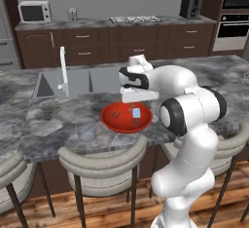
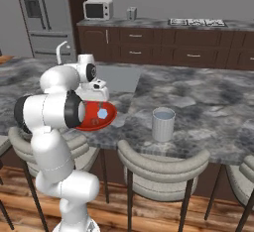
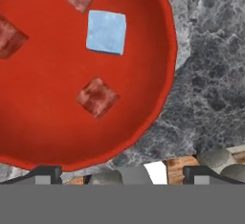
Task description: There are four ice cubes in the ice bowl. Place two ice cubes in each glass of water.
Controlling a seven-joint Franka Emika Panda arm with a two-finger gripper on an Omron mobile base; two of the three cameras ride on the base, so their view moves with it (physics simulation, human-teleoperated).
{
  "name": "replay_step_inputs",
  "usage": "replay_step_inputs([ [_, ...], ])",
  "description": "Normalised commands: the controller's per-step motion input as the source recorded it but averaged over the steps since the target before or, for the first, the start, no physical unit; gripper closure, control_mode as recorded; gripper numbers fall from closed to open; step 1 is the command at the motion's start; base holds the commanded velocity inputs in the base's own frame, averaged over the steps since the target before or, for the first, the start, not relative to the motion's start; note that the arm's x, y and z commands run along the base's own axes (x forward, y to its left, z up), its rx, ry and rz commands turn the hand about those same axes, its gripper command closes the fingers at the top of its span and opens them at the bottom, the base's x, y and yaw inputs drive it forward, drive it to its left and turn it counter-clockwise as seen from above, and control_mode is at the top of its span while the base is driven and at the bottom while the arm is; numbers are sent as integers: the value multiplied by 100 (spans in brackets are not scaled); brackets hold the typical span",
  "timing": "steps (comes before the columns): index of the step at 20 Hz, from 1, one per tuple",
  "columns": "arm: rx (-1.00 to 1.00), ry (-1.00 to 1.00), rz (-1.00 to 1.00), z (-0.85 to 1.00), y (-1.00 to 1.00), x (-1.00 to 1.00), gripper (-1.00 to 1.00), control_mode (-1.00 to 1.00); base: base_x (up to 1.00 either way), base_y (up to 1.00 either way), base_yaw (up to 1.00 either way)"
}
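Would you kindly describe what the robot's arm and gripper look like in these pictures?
The arm is glossy white, built of rounded, bulbous links with dark grey to black rings at the joints. No cables or markings are visible. The gripper has a white hand and two small dark grey, blocky finger tips.

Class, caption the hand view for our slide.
Gripper above red bowl holding four ice cubes on the marble counter.
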Motion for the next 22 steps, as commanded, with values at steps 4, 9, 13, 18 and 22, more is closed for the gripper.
replay_step_inputs([
  [4, -6, 0, -11, -55, 0, 33, -100, -100, 0, 0, 0],
  [9, -1, -10, -10, -55, 0, 27, -100, -100, 0, 0, 0],
  [13, -2, -18, -9, -44, 0, 39, -100, -100, 0, 0, 0],
  [18, -4, -21, -7, -20, 0, 49, -100, -100, 0, 0, 0],
  [22, -4, -17, -3, -24, 0, 53, -100, -100, 0, 0, 0],
])
